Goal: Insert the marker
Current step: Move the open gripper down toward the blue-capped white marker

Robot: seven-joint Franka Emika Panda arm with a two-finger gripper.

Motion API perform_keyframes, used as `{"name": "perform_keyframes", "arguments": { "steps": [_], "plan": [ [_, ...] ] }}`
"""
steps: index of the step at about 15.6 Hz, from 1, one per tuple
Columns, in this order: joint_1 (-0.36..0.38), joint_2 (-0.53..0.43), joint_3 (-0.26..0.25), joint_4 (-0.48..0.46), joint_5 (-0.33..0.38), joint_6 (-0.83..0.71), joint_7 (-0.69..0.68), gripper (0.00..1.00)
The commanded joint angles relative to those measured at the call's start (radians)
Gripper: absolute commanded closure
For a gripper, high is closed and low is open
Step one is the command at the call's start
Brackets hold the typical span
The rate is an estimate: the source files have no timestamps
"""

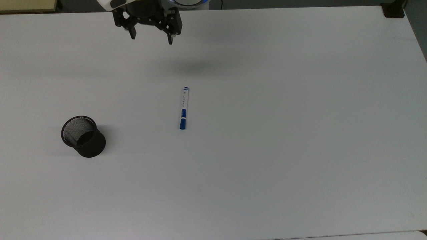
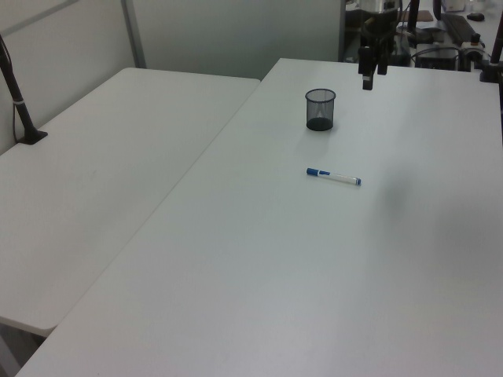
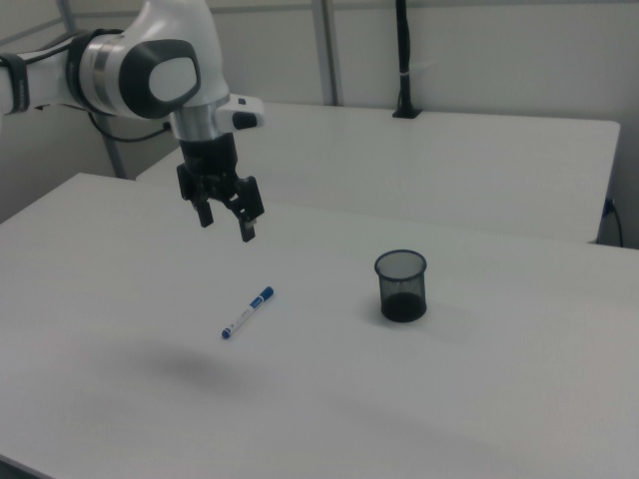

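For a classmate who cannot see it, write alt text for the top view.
A blue-capped marker lies flat mid-table, with a black mesh cup upright to its left. The gripper hangs open-fingered above the far edge.

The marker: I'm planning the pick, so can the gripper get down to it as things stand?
Probably yes. The marker lies flat on the bare table, apart from the mesh cup. The gripper hangs open above the table with nothing between them.

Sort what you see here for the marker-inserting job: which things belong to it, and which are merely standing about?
Belong to the job:
- marker, lying flat on the white table
- black mesh cup, upright
- gripper, open, held above the table

Standing about:
- second table
- black post on it
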Motion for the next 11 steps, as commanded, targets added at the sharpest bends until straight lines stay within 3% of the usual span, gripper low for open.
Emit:
{"name": "perform_keyframes", "arguments": {
  "steps": [1,11],
  "plan": [
    [0.048,0.023,0.010,0.073,0.022,-0.097,-0.013,0.00],
    [0.038,0.026,0.008,0.076,0.019,-0.099,-0.021,0.00]
  ]
}}
